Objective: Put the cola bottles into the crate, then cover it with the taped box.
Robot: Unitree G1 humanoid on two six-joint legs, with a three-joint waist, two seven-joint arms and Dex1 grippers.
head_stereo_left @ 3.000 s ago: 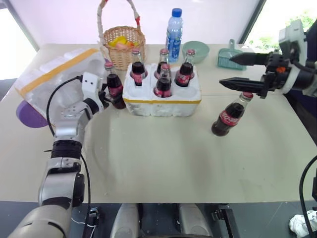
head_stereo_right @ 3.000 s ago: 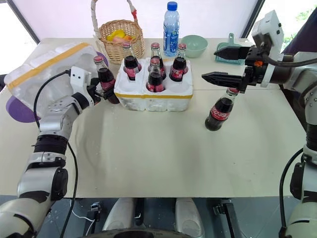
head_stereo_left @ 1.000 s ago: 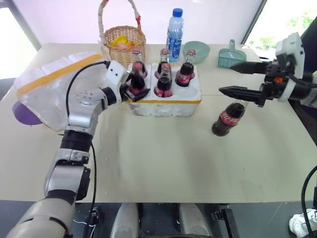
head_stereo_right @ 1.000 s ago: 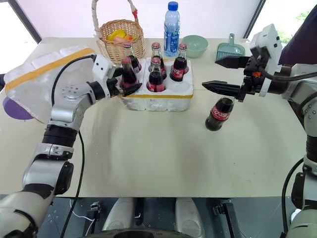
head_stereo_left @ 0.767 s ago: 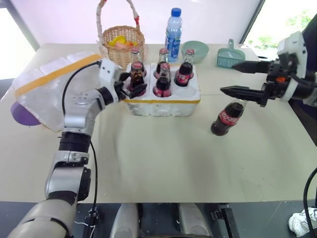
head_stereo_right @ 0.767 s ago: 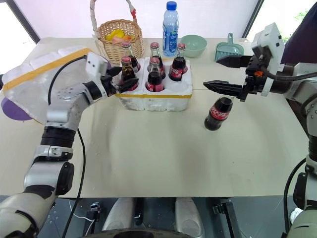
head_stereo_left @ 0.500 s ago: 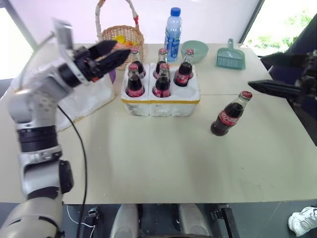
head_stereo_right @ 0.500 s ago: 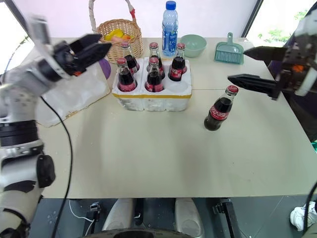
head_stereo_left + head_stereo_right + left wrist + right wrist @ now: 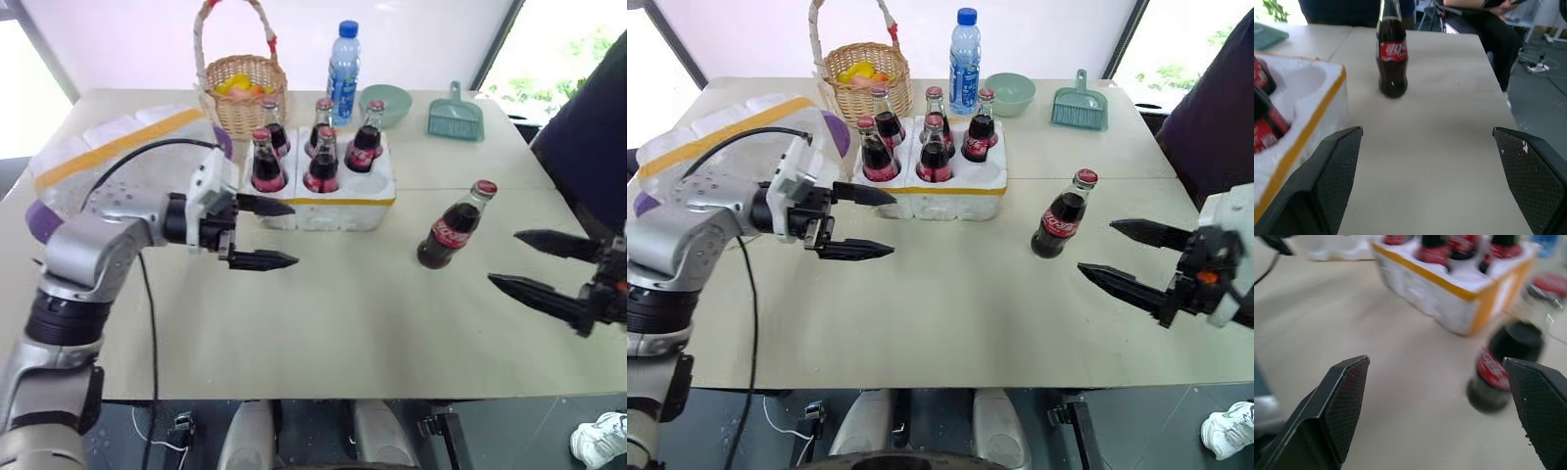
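Note:
The crate [image 9: 323,204], white foam with a yellow band, holds several cola bottles [image 9: 266,163]; its front right hole [image 9: 1303,81] is empty. One loose cola bottle [image 9: 453,227] stands on the table to the crate's right. My left gripper [image 9: 286,235] is open and empty, pointing right just in front of the crate's near left corner. Open and empty too, my right gripper [image 9: 506,258] hovers near the table's right edge, closer to me than the loose bottle [image 9: 1503,367]. The taped box [image 9: 108,147] lies at the far left, partly behind my left arm.
Behind the crate stand a wicker basket [image 9: 240,83], a blue-capped water bottle [image 9: 343,59], a green bowl [image 9: 385,103] and a teal dustpan [image 9: 456,113]. A purple object [image 9: 39,220] lies under the taped box. A person in dark clothes [image 9: 588,127] is at the right.
My left gripper let go of a bottle in the crate's front left hole, lifted away, then dropped in front of the crate. My right gripper pulled back and down from the loose bottle.

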